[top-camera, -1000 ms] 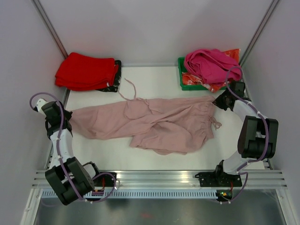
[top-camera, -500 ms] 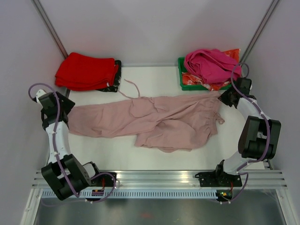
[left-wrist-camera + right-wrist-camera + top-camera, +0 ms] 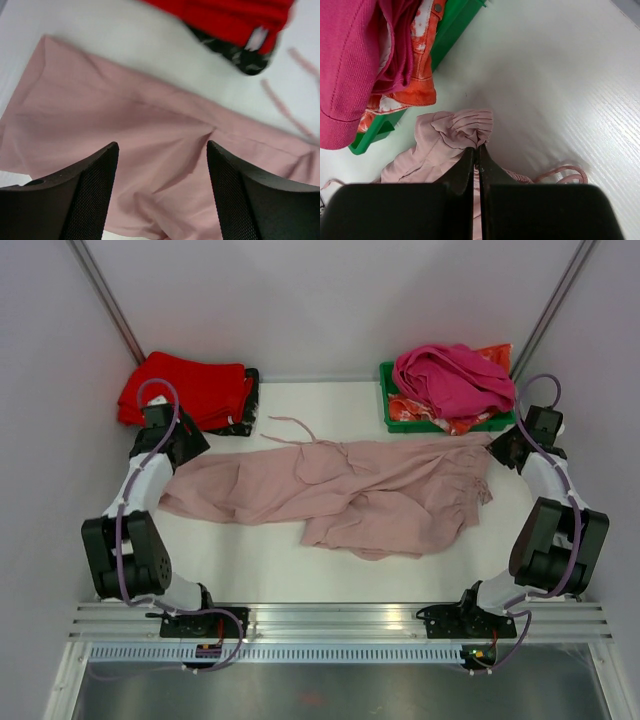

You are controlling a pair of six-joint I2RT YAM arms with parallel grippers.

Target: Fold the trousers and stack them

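The pale pink trousers (image 3: pixel 340 490) lie spread and creased across the middle of the table, waist to the right, leg end to the left. My left gripper (image 3: pixel 183 452) hovers open over that leg end; in the left wrist view its jaws (image 3: pixel 161 145) stand wide apart above the pink cloth (image 3: pixel 150 115), holding nothing. At the right, my right gripper (image 3: pixel 497 447) is shut on the gathered waistband (image 3: pixel 455 130), the cloth bunched at its fingertips (image 3: pixel 476 148). A thin drawstring (image 3: pixel 290 430) trails toward the back, and another cord (image 3: pixel 560 172) loops by the right gripper.
A stack of folded red garments (image 3: pixel 185 392) sits at the back left, close to the left gripper. A green bin (image 3: pixel 400 412) at the back right holds a magenta garment (image 3: pixel 450 375) and orange-patterned cloth, next to the right gripper. Walls close in on both sides.
The left gripper opened, let go of the leg end, and swung back toward the red stack. The right gripper pulled the waistband right and back, sliding the trousers rightward.
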